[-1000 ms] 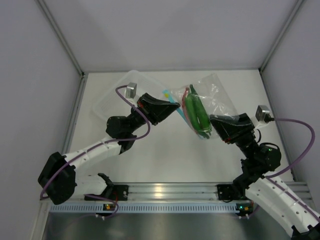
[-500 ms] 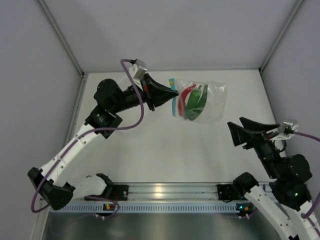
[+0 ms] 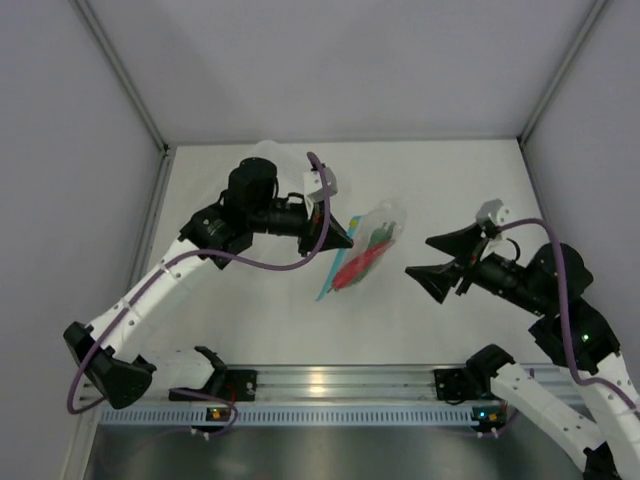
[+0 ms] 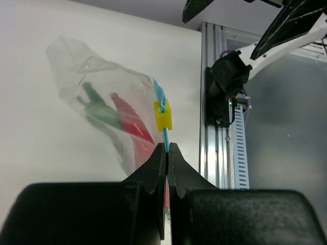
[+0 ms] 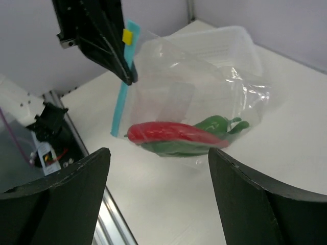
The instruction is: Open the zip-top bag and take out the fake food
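Observation:
The zip-top bag [image 3: 372, 240] hangs above the table from my left gripper [image 3: 343, 238], which is shut on its teal zip strip [image 4: 165, 139] just below a yellow slider [image 4: 163, 115]. Inside lie a red chili [image 5: 168, 132] and green chilies [image 5: 217, 125], also seen in the left wrist view as red [image 4: 130, 118] and green [image 4: 100, 109]. My right gripper [image 3: 428, 262] is open and empty, to the right of the bag and facing it. In the right wrist view the right gripper [image 5: 158, 153] has the bag [image 5: 194, 81] between and beyond its fingers, apart from them.
A clear rigid tub [image 5: 225, 43] stands on the table behind the bag. The aluminium rail [image 3: 320, 385] with the arm bases runs along the near edge. Grey walls close the left, back and right sides.
The right gripper, at the bag a second ago, has let go, drawn back and now faces it open. The left arm has lowered the bag by its zip strip and swung it toward the middle.

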Controlling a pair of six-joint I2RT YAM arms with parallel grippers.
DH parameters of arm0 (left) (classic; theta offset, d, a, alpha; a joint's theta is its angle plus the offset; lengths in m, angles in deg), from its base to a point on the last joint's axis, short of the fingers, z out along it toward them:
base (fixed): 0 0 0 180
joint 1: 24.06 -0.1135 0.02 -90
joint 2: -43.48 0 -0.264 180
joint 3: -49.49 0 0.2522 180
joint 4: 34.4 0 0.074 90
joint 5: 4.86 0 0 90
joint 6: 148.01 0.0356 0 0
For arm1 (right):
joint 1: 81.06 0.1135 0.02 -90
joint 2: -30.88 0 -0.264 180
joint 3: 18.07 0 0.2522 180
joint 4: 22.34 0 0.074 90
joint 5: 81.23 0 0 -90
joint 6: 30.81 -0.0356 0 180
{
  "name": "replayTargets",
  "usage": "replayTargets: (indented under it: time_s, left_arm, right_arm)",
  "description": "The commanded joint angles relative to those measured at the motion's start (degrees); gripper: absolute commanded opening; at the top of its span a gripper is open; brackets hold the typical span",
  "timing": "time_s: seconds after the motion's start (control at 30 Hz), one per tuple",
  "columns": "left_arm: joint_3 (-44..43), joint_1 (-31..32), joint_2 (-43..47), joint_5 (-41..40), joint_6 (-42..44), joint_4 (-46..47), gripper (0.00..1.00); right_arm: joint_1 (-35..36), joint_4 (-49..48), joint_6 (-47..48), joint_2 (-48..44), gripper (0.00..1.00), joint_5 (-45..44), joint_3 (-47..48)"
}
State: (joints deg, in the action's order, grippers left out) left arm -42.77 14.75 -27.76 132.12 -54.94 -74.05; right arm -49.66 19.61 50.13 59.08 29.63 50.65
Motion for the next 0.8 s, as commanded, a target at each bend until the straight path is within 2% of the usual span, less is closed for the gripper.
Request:
replayTargets:
  time_s: [0.0,0.17,0.27,0.4,0.57,0.6,0.67,0.77]
  left_arm:
    - [1.15,2.58,-0.74,3.73,4.4,-3.29,0.0]
    - [3.53,6.1,0.23,3.47,5.36,-3.29,0.0]
    - [3.97,10.48,0.4,2.24,5.98,-3.38,0.0]
    - [4.41,13.92,1.19,1.71,6.51,-3.38,0.0]
    - [4.5,18.92,1.81,1.18,7.91,-3.38,0.0]
    - [4.5,19.37,1.9,1.01,8.09,-3.38,0.0]
    - [4.41,20.08,1.98,1.09,8.44,-3.38,0.0]
    - [4.41,20.25,2.16,1.01,8.79,-3.38,0.0]
  right_arm:
    - [0.42,2.05,7.02,5.97,0.78,15.33,4.89]
    - [0.51,0.39,13.8,10.28,0.79,26.58,8.75]
    - [0.42,-0.59,17.04,12.91,0.79,32.45,10.33]
    - [0.42,3.45,21.71,17.31,0.77,35.65,13.24]
    - [1.12,4.6,24.17,18.99,0.68,39.68,11.93]
    - [1.21,4.69,24.35,18.64,0.62,39.96,11.58]
    - [1.91,5.39,24.88,18.03,0.61,41.09,10.87]
    - [2.61,6.09,24.53,16.45,0.52,41.54,10.0]
